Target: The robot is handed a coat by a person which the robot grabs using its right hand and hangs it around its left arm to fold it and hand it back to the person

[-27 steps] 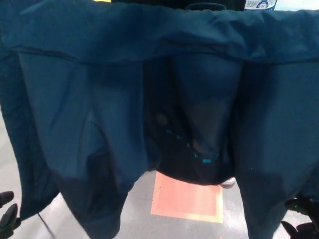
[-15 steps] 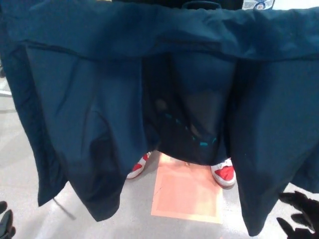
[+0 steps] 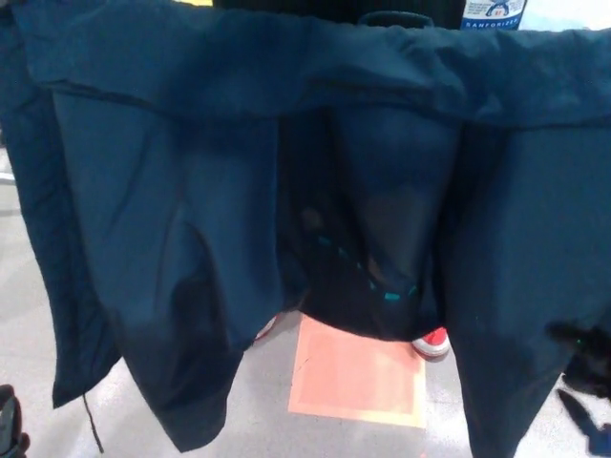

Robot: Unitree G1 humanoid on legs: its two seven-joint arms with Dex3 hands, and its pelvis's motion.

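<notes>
Most of what I can see is the coat (image 3: 191,191), a dark navy thing spread wide in front of the robot and hanging from above, its hems clear of the grey floor (image 3: 38,315). It hangs open, so the 2 front panels fall to either side and the darker lining (image 3: 382,239) shows in the middle, with a short line of teal stitches low down on it. A thin cord (image 3: 91,425) dangles from the hem on the robot's left. Below the middle hem shows 1 red and white shoe (image 3: 431,342) of a person standing behind the coat (the rest is hidden by the cloth), just beside an orange square (image 3: 358,377) marked on the floor. The right hand (image 3: 584,377) sits low on the robot's right, at the edge of the right panel. Its fingers (image 3: 576,410) look spread apart with nothing between them, though it is dark against dark cloth and I cannot tell whether it touches the coat. The left hand (image 3: 10,429) only just peeks in at the opposite bottom corner, apart from the coat, and too little of it shows to tell whether it is open or closed.
</notes>
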